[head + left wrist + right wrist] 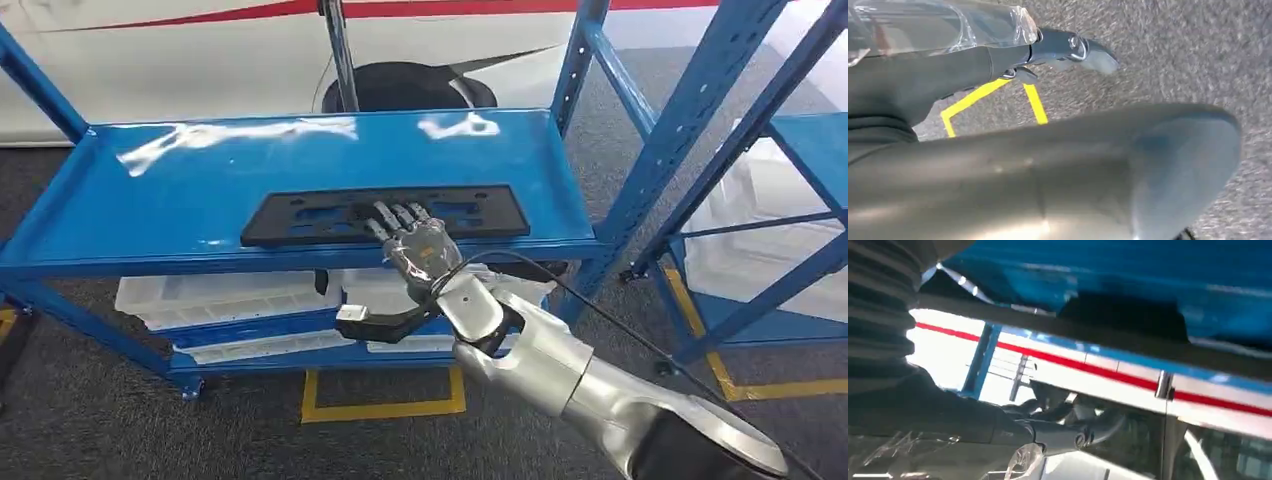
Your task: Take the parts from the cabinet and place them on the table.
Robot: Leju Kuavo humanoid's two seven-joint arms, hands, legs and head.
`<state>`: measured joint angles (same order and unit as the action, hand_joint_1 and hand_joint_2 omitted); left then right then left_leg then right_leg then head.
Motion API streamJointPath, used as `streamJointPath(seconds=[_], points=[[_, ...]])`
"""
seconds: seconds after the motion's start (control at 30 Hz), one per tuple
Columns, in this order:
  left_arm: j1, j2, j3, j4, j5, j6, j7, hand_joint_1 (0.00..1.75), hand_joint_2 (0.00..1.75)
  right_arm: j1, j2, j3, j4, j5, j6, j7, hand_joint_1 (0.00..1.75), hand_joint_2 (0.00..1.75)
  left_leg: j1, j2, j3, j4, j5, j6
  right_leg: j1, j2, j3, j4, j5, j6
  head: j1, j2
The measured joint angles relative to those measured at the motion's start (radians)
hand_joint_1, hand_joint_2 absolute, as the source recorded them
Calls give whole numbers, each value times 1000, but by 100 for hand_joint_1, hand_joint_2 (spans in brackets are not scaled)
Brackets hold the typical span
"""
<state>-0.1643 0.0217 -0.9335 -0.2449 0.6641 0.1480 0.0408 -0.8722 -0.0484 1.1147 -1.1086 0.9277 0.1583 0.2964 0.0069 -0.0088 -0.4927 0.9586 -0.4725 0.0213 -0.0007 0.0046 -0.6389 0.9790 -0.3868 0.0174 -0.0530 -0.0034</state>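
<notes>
Black plastic part (385, 214) lies flat on the blue shelf (200, 200), its long axis running crosswise just ahead of our right robot hand (415, 245). Fingers (385, 215) rest spread on its near edge, clasping nothing yet, we judge.

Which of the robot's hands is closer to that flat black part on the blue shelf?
The right. The right hand reaches over the black part at its front edge; the left hand hangs low over the grey floor, away from the shelf.
</notes>
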Motion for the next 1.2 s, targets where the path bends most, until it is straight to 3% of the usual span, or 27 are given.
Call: streamJointPath(seconds=[0.07, 0.1, 0.2, 0.23, 0.27, 0.3, 0.37, 0.4, 0.43, 0.47, 0.53, 0.6, 0.63, 0.7, 0.73, 0.77, 0.83, 0.87, 0.9, 0.93, 1.07, 1.1, 1.13, 1.2], points=[[-2, 0, 0, 0, 0, 0, 0, 0, 0, -2, 11, 5, -6, -6, 12, -6, 0, 175, 3, 2, -6, 23, -16, -9, -7, 1, 18, -5, -3, -10, 0, 0], [-5, 0, 0, 0, 0, -1, 0, 0, 0, -4, 14, 6, -8, -10, 20, -11, 0, 175, 3, 2, -34, 79, -28, -12, -7, 1, 23, -5, -8, -18, -4, 0], [-5, 0, 0, 0, -2, -1, -1, 0, 0, 1, 35, 24, -8, -50, 66, -49, 0, 175, 5, 2, -180, 303, -107, -19, 2, 2, 36, -4, -24, -23, -5, 0], [-2, 0, 0, 0, -3, -2, -1, 0, 0, 7, 39, 31, -8, -67, 81, -66, 0, 175, 4, 2, -210, 328, -106, -17, 6, 4, 43, -4, -31, -25, -5, 0], [-1, 0, 0, 1, -4, -2, -1, 0, 0, 11, 41, 37, -8, -81, 92, -80, 0, 175, 0, 2, -217, 308, -78, -13, 9, 5, 52, -4, -37, -25, -5, 0], [-2, 0, 0, 1, -5, -2, -1, 0, 0, 13, 43, 45, -7, -93, 101, -92, 0, 175, -3, 2, -205, 245, -27, -8, 12, 6, 63, -4, -45, -24, -5, 0], [-5, 0, 0, 1, -6, -2, -1, 0, 0, 11, 51, 53, -7, -117, 114, -105, 0, 175, -12, 2, -152, 73, 99, 8, 14, 5, 86, -5, -60, -23, -5, 0], [-5, 0, 0, 2, -6, -2, -1, 0, 0, 8, 54, 64, -7, -133, 119, -111, 0, 175, -18, 1, -140, 30, 104, 21, 14, 5, 92, -7, -64, -22, -5, 0], [-7, 0, 0, 2, -6, -2, -1, 0, 0, 3, 58, 74, -8, -144, 124, -112, 0, 175, -24, 3, -135, 0, 86, 24, 15, 7, 86, -7, -67, -18, -5, 0], [-7, 0, 0, 2, -6, -2, -1, 0, 0, 4, 60, 81, -8, -151, 124, -113, 0, 175, -26, 1, -128, 7, 102, 29, 15, 8, 85, -8, -69, -14, -5, 0], [-3, 0, 0, 2, -6, -2, -1, 0, 0, 5, 66, 93, -10, -156, 124, -113, 0, 175, -23, 1, -124, 3, 98, 36, 14, 9, 89, -10, -77, -5, -5, 0], [-4, 1, 0, 2, -6, -2, -1, 0, 0, 2, 67, 96, -15, -157, 121, -109, 0, 175, -14, 1, -109, -4, 95, 45, 14, 7, 71, 42, -106, 10, -3, 0], [-5, 1, 0, 2, -5, 0, -2, 0, 0, 1, 67, 98, -16, -159, 121, -106, 0, 175, -14, 1, -104, -4, 90, 51, 10, 6, 34, 115, -136, 14, -3, 0], [-5, 1, 0, 2, -3, -1, -5, 0, 0, 2, 67, 106, -16, -164, 118, -102, 0, 175, -13, 1, -92, -4, 79, 54, 4, 6, -74, 294, -189, 23, -3, 0], [-4, 1, 0, 2, -2, -1, -7, 0, 0, 2, 67, 110, -16, -165, 118, -101, 0, 175, -13, 1, -87, -4, 73, 53, 2, 6, -107, 332, -185, 24, -3, 0], [-2, 1, 0, 2, -2, -1, -8, 0, 0, 2, 66, 113, -16, -165, 117, -101, 0, 175, -12, 1, -79, -4, 67, 51, 1, 6, -115, 321, -162, 25, -3, 0], [-1, 1, 0, 2, -1, -1, -10, 0, 0, 1, 67, 116, -16, -166, 116, -100, 0, 175, -9, -1, -60, -4, 55, 46, -1, 4, -74, 204, -78, 24, -3, 0], [-1, 1, 0, 2, -1, -1, -10, 0, 0, 0, 67, 116, -16, -166, 116, -100, 0, 175, -9, -1, -56, -4, 52, 45, -1, 4, -60, 169, -57, 23, -3, 0], [-2, 1, 0, 2, 0, -1, -11, 0, 0, -2, 68, 119, -17, -166, 116, -100, 0, 175, -8, -1, -44, -4, 43, 41, -1, 1, -17, 71, -4, 22, -3, 0], [-2, 1, 0, 2, -1, -1, -11, 0, 0, -4, 67, 121, -17, -166, 116, -100, 0, 175, -12, -2, -41, -4, 35, 34, 0, -2, 8, 10, 9, 19, -3, 0], [-4, 1, 0, 2, -3, -1, -11, 0, 0, -9, 69, 125, -25, -179, 107, -87, 0, 175, -14, 0, -33, -8, 18, 14, 6, 4, 21, -7, -11, -5, -3, 0], [-4, 3, 0, 2, -3, -1, -12, 0, 0, -12, 69, 125, -27, -184, 103, -83, 0, 175, -12, 0, -34, -4, 10, 10, -3, 4, 26, -13, -9, -9, -3, 0], [-4, 2, 0, 2, -3, -1, -13, 0, 0, -15, 69, 125, -30, -186, 99, -79, 0, 175, -11, 2, -46, 29, -7, 3, -3, 3, 31, -13, -14, -15, -5, 0], [-4, 2, 0, 2, -2, -1, -13, 0, 0, -22, 69, 125, -35, -196, 92, -72, 0, 175, -3, 2, -128, 184, -71, -9, -3, 4, 37, -13, -21, -24, -7, 0]])
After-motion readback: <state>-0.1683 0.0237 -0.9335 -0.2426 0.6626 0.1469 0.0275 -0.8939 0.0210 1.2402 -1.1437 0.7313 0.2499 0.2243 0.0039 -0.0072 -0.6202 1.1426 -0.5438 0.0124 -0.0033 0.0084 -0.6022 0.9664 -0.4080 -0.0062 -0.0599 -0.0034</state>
